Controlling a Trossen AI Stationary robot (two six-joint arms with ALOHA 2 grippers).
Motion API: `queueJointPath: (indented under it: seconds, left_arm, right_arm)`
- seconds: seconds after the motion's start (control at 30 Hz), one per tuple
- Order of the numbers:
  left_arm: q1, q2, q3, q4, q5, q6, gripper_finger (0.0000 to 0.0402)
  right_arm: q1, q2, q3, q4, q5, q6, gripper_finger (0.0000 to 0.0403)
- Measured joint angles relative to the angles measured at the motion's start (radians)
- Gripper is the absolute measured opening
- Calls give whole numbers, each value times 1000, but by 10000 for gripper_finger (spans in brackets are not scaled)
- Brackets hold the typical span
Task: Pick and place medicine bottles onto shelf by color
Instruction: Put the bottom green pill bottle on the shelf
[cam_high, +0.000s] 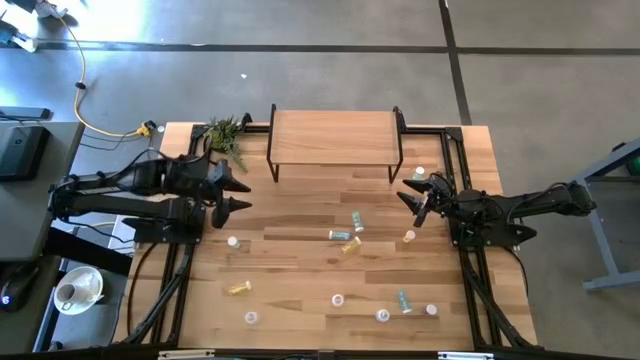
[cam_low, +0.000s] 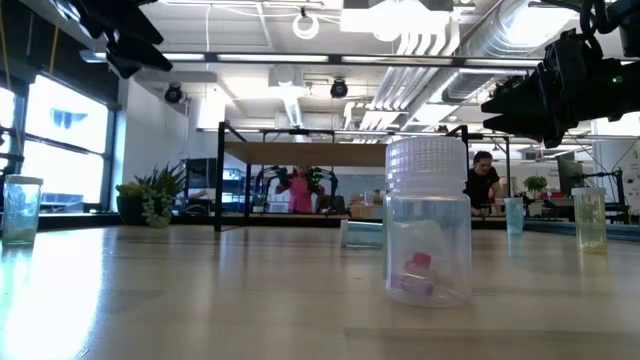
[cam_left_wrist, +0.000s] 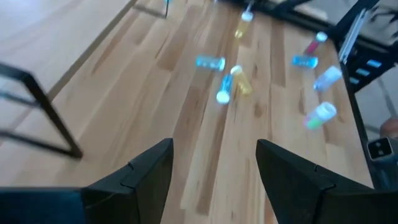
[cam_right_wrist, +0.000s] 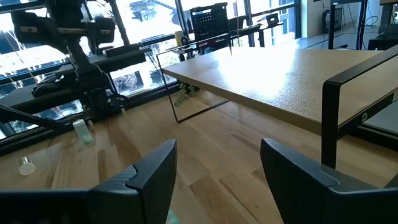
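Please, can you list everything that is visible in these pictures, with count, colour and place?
Small cylindrical medicine bottles: about a dozen; teal, yellow, blue, clear with white caps; scattered on the tabletop, none on the shelf.
Low light-wood shelf on black metal legs: one; far table edge, centre.
Slatted wooden tabletop: one; light brown.
Green plant sprig: one; left of the shelf.
Person in dark clothes: one; room behind the table.
Left end effector: black, open, empty, left of centre.
Right end effector: black, open, empty, right side.

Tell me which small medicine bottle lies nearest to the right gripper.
The yellow white-capped bottle, just below the right gripper in the high view; the other bottles lie farther off.
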Motion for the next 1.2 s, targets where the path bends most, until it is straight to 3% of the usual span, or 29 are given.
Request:
queueJointPath:
  seconds: [0.2,0.43,0.8,1.0,1.2]
  left_arm:
    - [-6,67,157,-244,0,-58,218]
    - [-93,83,166,-365,-13,-157,218]
    - [-276,127,99,-379,-142,-304,218]
    - [-334,179,54,-378,-151,-485,218]
    - [-386,264,39,-379,-162,-559,218]
  right_arm:
    - [0,0,0,0,0,0,222]
    - [0,0,0,0,0,0,222]
    - [0,0,0,0,0,0,222]
    - [0,0,0,0,0,0,222]
    - [0,0,0,0,0,0,222]
